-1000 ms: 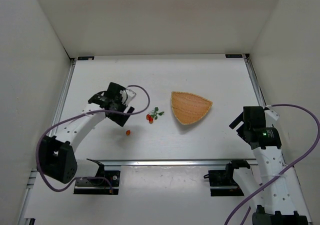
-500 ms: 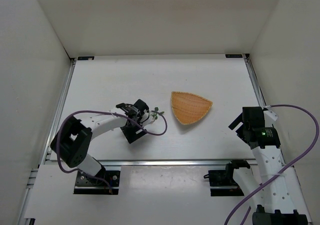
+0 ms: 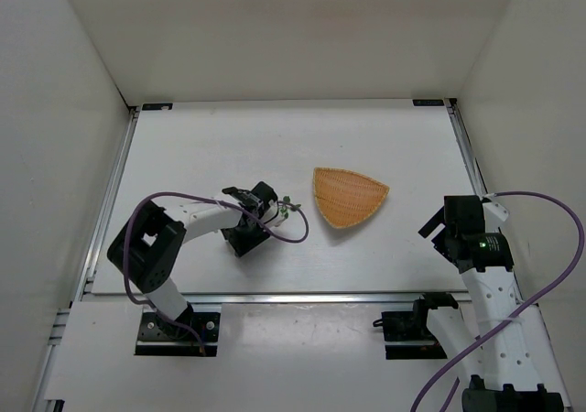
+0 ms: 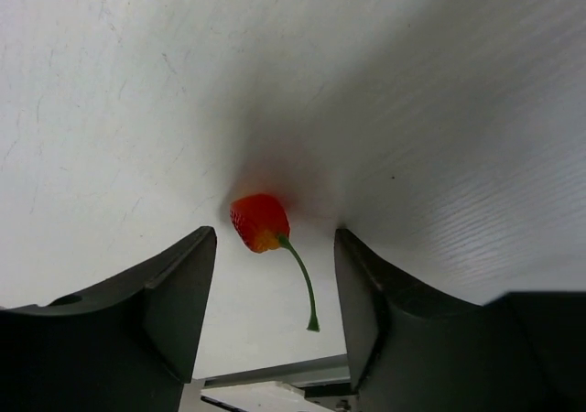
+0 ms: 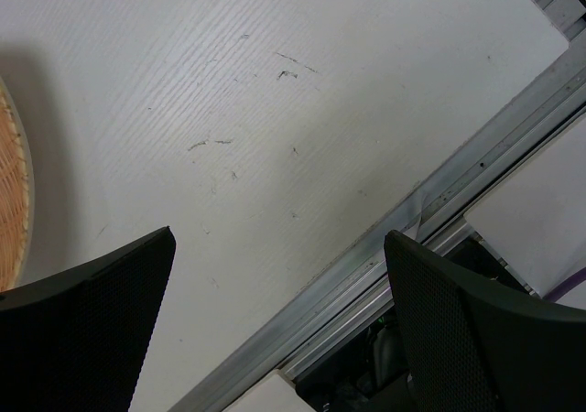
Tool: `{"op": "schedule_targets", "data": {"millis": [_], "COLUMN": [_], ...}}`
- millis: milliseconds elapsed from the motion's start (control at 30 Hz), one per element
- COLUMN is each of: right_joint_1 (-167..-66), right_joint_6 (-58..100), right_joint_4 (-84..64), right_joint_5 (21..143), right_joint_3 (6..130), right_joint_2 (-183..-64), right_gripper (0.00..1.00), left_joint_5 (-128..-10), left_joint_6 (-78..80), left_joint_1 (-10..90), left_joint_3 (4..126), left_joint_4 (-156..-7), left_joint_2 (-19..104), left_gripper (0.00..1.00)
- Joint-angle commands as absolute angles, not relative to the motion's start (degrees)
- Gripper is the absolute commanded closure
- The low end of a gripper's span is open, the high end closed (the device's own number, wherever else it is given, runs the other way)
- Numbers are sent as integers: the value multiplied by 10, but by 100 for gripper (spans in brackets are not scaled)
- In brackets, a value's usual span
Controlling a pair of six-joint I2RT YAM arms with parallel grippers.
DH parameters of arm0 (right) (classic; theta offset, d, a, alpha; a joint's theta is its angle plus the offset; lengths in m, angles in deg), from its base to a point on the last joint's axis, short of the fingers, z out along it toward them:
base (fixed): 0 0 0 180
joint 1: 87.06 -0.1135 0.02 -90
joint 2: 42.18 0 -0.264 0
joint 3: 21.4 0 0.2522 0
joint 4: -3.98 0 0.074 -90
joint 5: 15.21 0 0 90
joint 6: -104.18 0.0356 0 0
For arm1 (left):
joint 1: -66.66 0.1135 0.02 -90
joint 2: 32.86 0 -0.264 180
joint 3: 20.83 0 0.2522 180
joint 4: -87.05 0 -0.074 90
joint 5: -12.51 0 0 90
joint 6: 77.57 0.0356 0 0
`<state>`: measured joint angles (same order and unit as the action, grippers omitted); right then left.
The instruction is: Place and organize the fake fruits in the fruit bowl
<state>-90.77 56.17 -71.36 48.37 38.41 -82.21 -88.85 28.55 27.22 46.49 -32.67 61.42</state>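
Camera above: left tool [image 3: 271, 212] low on white table [image 3: 201, 146], tan rounded-triangle wicker basket [image 3: 348, 195] near, to its right; right tool [image 3: 438, 224] beyond the basket. Left wrist: jaws half apart, straddling tiny red-orange berry [image 4: 259, 222] with green stem [image 4: 300, 284], no contact visible. Right wrist: jaws spread wide, gripping nothing, basket rim at left.

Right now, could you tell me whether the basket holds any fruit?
Empty: from above the basket shows only bare weave; one red fruit lies on the table within the left gripper.
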Motion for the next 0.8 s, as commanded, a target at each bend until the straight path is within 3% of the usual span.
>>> {"op": "schedule_targets", "data": {"millis": [0, 167, 267, 367, 633, 767], "right_joint_1": [-907, -907, -907, -907, -907, -907], "right_joint_6": [563, 563, 563, 563, 563, 557], "right_joint_4": [-710, -710, -710, -710, -710, -699], "right_joint_5": [481, 481, 481, 481, 486, 497], "right_joint_3": [384, 384, 384, 384, 384, 379], "right_joint_2": [-816, -816, -816, -816, -816, -833], "right_gripper": [1, 1, 1, 1, 1, 1], "left_joint_5": [-884, -879, -879, -879, -914, -919], "left_joint_6": [273, 278, 278, 278, 278, 304], "left_joint_1": [280, 285, 285, 285, 262, 209], "left_joint_3": [485, 491, 496, 496, 569, 719], "left_joint_4": [-344, -349, -349, -349, -329, -316], "left_joint_2": [619, 624, 629, 629, 604, 649], "left_gripper": [38, 53, 70, 75, 78, 78]}}
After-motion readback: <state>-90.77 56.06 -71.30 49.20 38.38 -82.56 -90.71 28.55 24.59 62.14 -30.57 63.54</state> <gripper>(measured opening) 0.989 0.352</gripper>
